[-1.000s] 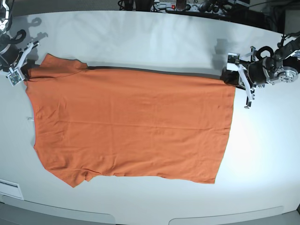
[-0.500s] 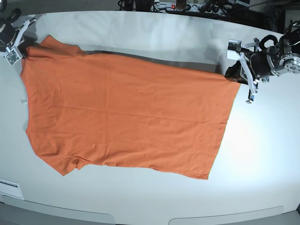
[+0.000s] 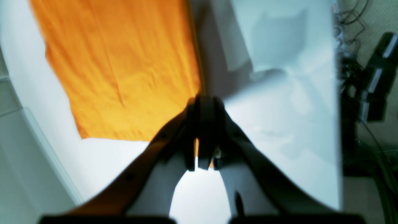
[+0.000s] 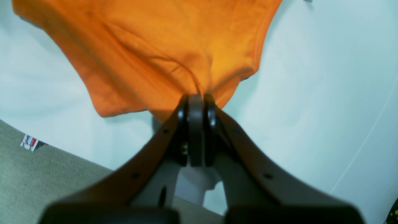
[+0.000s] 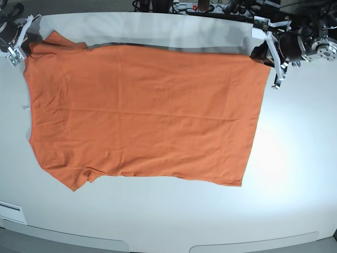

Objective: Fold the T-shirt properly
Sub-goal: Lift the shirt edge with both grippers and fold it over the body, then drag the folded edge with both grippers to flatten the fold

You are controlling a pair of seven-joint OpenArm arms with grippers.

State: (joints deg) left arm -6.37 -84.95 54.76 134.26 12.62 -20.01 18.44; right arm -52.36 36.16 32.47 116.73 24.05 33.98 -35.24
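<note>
The orange T-shirt is held up by its far edge, stretched between both grippers above the white table, neckline end to the left and hem to the right. At its far right corner my left gripper is shut on the hem; the left wrist view shows the closed fingertips pinching the edge of the orange cloth. My right gripper is shut on the far left sleeve area. In the right wrist view the fabric bunches into its closed tips. The shirt's far edge is lifted high and casts a shadow.
Cables and a power strip run along the table's far edge, close behind both grippers. A white label sits at the front left corner. A tiny white speck lies by the shirt's left edge. Carpet shows beyond the table edge.
Both grippers have moved toward the far edge of the table, carrying the shirt's far edge with them. The whole shirt has moved back and is straighter.
</note>
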